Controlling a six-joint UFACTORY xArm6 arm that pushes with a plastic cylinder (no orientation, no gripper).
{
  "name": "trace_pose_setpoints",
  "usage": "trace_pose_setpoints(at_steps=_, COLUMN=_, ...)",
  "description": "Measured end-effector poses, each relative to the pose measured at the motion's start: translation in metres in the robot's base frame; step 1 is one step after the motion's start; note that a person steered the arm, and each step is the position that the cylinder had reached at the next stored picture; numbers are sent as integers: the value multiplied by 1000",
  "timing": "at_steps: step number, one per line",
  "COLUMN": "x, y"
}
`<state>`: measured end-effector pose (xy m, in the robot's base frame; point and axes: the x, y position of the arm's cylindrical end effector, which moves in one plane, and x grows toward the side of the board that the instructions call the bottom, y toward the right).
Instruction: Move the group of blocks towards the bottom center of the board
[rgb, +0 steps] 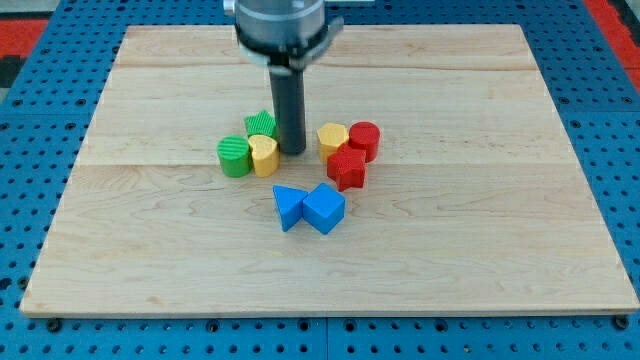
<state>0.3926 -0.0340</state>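
A group of blocks sits near the middle of the wooden board (480, 230). A green round block (234, 156) touches a yellow heart-like block (264, 155). A green block (261, 124) stands just above them. To the right are a yellow block (332, 137), a red round block (365, 138) and a red star-like block (347, 167). Below lie a blue block (288, 206) and a blue cube-like block (324, 209), touching. My tip (292, 151) rests between the green-yellow pair and the yellow-red cluster, just right of the yellow heart-like block.
The board lies on a blue perforated surface (40, 160). The arm's grey housing (282, 25) hangs over the board's top centre. A red area (30, 20) shows at the view's top corners.
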Motion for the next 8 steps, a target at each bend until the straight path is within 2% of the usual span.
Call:
trace_pose_setpoints(at_steps=1, x=-21, y=-25)
trace_pose_setpoints(at_steps=2, x=-72, y=-36)
trace_pose_setpoints(at_steps=3, x=-113, y=7)
trace_pose_setpoints(at_steps=4, x=-103, y=43)
trace_pose_setpoints(at_steps=5, x=-59, y=54)
trace_pose_setpoints(at_steps=7, x=63, y=48)
trace_pose_setpoints(at_steps=8, x=85, y=33)
